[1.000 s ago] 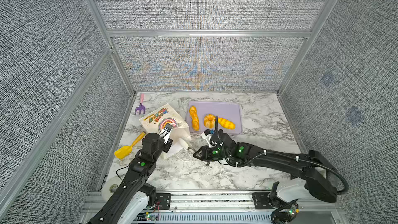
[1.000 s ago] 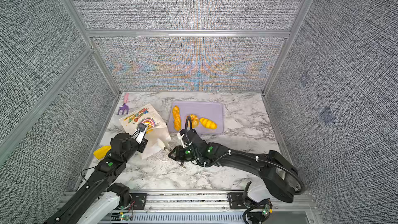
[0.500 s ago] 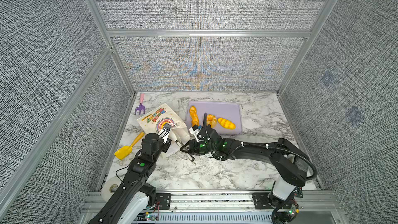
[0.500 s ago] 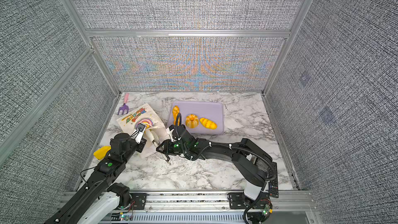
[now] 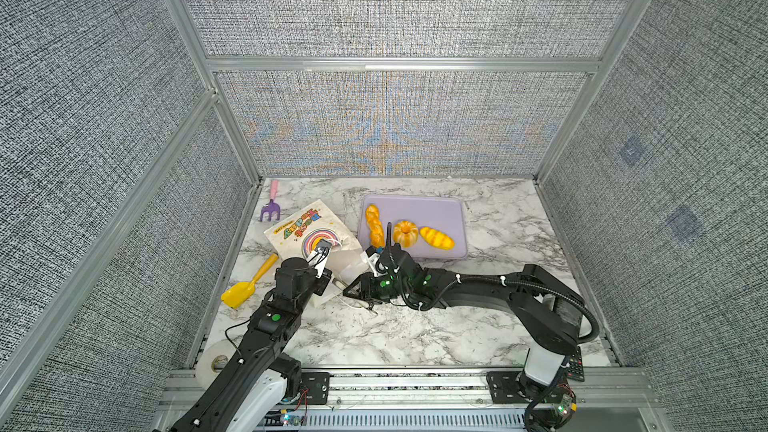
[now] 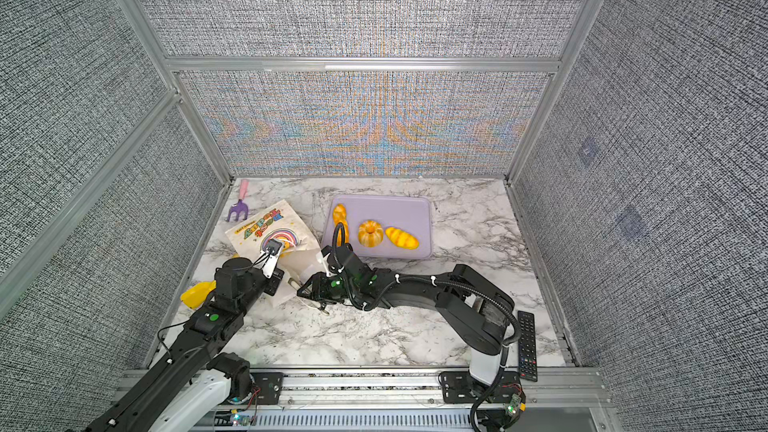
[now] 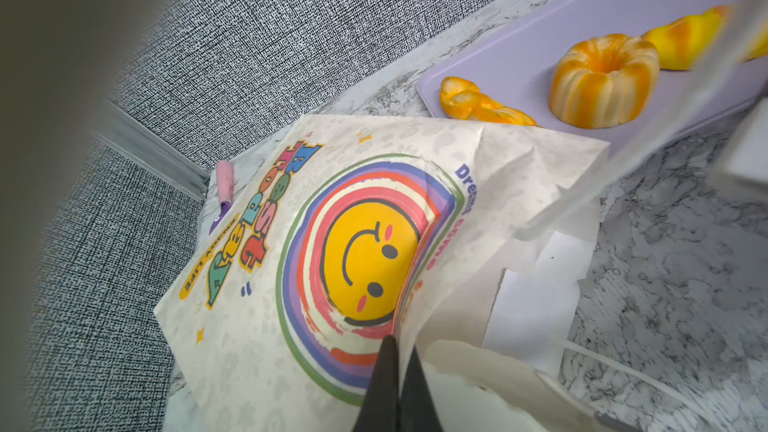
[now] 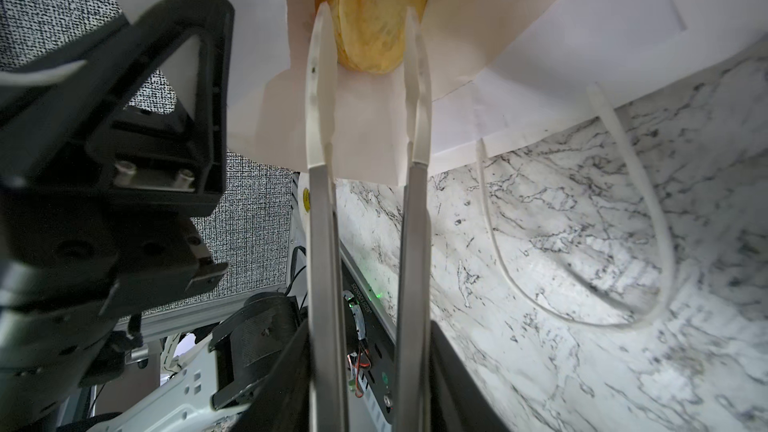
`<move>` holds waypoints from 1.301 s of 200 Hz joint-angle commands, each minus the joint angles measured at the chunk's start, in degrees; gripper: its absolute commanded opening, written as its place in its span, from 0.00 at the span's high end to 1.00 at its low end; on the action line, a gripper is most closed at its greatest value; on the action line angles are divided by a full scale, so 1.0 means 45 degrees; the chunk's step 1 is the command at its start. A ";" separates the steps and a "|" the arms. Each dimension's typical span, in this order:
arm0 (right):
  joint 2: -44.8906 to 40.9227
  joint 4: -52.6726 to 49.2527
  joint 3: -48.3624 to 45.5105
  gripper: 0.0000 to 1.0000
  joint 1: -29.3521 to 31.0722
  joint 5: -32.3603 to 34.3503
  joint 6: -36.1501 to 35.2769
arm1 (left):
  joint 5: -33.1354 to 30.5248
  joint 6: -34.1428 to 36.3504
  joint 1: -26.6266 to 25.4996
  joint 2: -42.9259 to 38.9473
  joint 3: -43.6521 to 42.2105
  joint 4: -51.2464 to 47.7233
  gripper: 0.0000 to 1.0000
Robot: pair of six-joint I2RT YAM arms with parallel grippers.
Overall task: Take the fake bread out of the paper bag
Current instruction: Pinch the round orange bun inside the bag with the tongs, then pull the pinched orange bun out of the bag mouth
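Lilac tray (image 5: 440, 206) w/ 3 breads (image 5: 404, 233), left claw (image 7: 397, 361) pinching bag (image 5: 301, 230), right claw (image 8: 368, 35) narrow

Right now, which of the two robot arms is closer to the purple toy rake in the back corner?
Left. The left gripper is pinching the paper bag, which lies right beside the purple toy rake. The right gripper is at the bag's mouth, farther from the rake.

Two black arms (image 5: 266, 326) on white bases, green lights, corrugated cable, translucent-tipped steel pincer fingers (image 8: 320, 76).
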 commanded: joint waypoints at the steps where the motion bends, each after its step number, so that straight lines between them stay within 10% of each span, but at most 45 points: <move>1: -0.0009 -0.0313 0.0437 0.59 0.0071 -0.0241 -0.0491 | 0.0082 -0.0187 0.0008 -0.0029 -0.0057 0.0461 1.00; 148: 0.0491 -0.7386 0.2678 0.76 0.0165 0.2248 -0.3634 | 0.0150 -0.0345 0.0021 -0.0038 -0.0218 0.0728 1.00; 260: -0.1274 -0.5369 0.1004 0.63 -0.0246 0.1516 -0.3197 | 0.0199 -0.0442 0.0019 -0.0050 -0.0296 0.0799 1.00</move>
